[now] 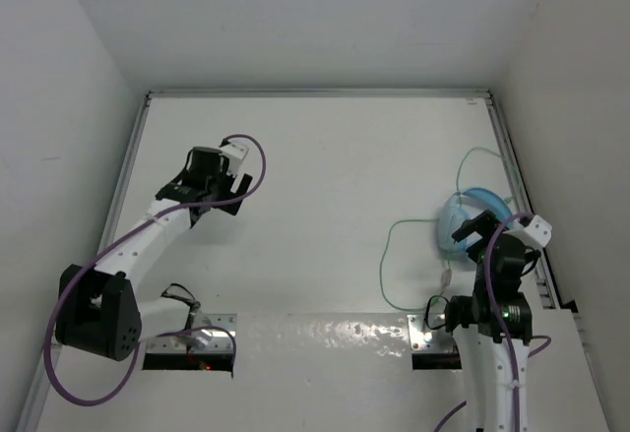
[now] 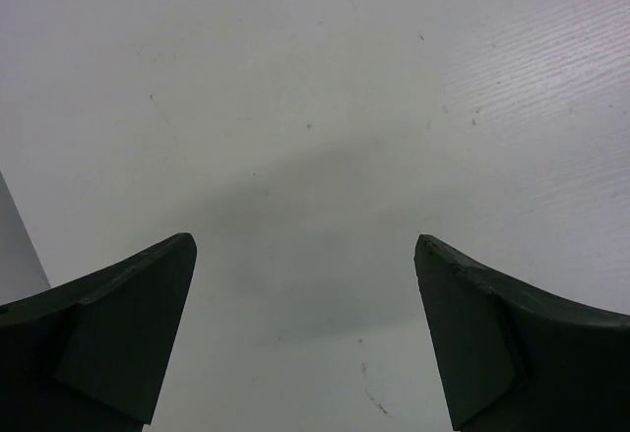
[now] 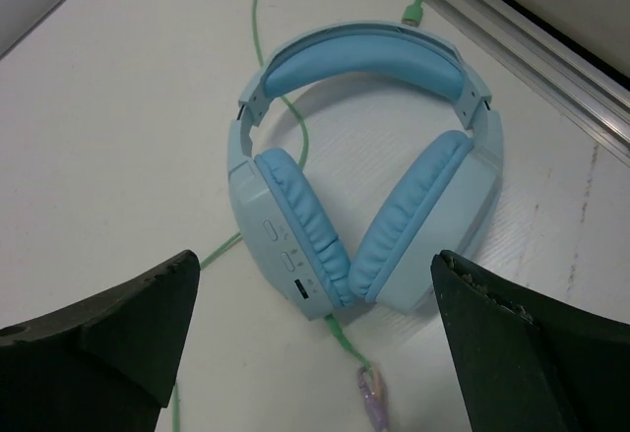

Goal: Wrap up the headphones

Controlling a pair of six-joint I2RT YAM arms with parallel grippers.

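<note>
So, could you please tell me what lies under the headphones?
The green cable passes under the headband, shows on the table inside the loop, then vanishes beneath one earcup. Its path under that earcup is covered.

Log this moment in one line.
left gripper open over table | right gripper open above headphones | cable loose, unwrapped

Headphones (image 3: 364, 156): smooth plastic shells, wrinkled padded cushions; table (image 2: 315, 107) matt white.
</note>
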